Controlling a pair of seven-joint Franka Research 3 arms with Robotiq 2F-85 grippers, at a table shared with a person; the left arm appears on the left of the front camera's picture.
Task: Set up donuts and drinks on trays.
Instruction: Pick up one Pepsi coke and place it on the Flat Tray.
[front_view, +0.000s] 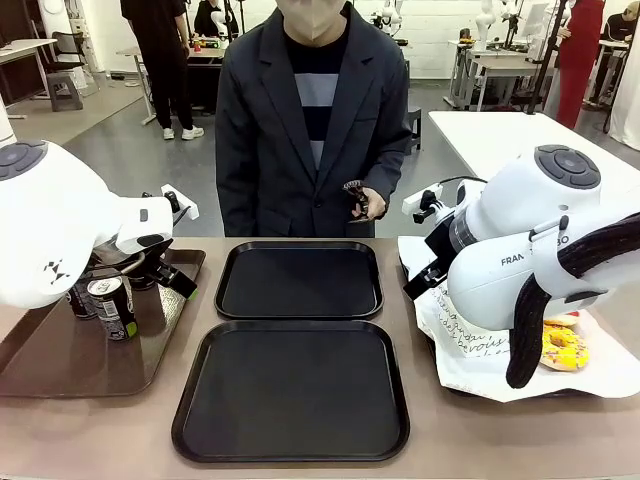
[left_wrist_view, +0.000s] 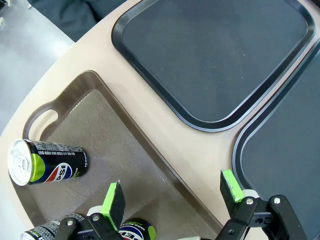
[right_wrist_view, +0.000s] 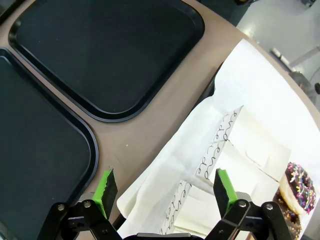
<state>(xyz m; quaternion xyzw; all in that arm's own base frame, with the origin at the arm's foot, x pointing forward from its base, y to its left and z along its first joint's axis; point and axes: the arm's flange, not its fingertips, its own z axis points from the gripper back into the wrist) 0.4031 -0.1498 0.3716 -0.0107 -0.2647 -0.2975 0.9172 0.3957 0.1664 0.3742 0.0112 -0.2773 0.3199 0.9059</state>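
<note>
Trays (front_view: 300, 285) bare, centre; cans (front_view: 112, 305) on brown tray (front_view: 60, 370), left; donuts (front_view: 565, 345) on paper (front_view: 470, 350), right. Left end effector (left_wrist_view: 171, 192) released over cans; right end effector (right_wrist_view: 165, 185) released over paper. Risk: off-centre pinch tips a slim can; loose paper snags.

black trays (front_view: 299, 280) (front_view: 292, 390) 2 | brown tray (front_view: 60, 370) 1 | cans (left_wrist_view: 47, 161) (left_wrist_view: 50, 231) (left_wrist_view: 135, 231) 3 | donuts (front_view: 565, 345) (right_wrist_view: 299, 190) 4+

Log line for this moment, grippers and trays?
left gripper: open above cans on brown tray | right gripper: open above white paper with donuts | black trays: not yet loaded
</note>
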